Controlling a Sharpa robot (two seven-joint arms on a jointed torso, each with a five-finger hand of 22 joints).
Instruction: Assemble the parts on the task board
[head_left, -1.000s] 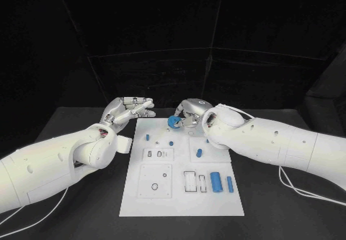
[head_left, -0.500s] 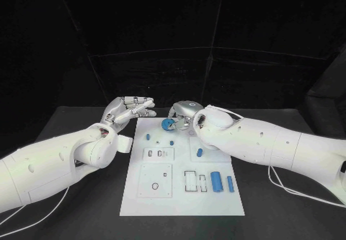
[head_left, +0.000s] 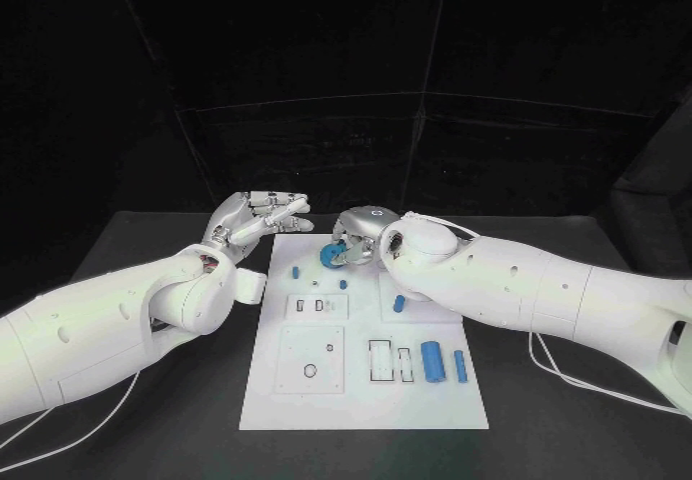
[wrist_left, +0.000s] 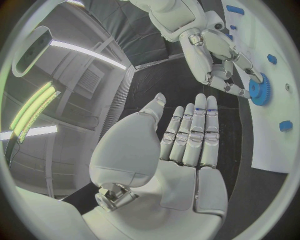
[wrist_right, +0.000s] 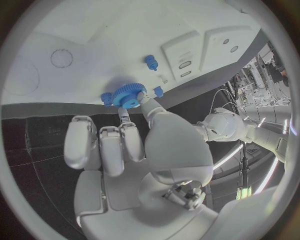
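The black surface (head_left: 144, 240) carries the white task board (head_left: 361, 400), which lies lengthwise from 12 o'clock down to 6 o'clock in the head view.

The right arm (head_left: 548, 290) comes in from 3 o'clock and crosses the board's upper right part. The left arm (head_left: 116, 320) enters from 8 o'clock and ends just off the board's upper left corner.

The left hand (head_left: 257, 218) hovers at about 10 o'clock from the board's middle, palm flat, fingers straight and close together, with nothing in it; the left wrist view shows the same flat palm.

The right hand (head_left: 361, 235) sits at the board's 12 o'clock end, pinching a blue gear (head_left: 335, 255) between fingertips, the other fingers curled beside it. In the right wrist view the gear (wrist_right: 129, 95) is over the board's edge; whether it touches the board I cannot tell.

Lower on the board, toward 5 o'clock, lie a blue cylinder (head_left: 430, 361) and a slimmer blue bar (head_left: 460, 367). A small blue peg (head_left: 296, 271) stands near the upper left.
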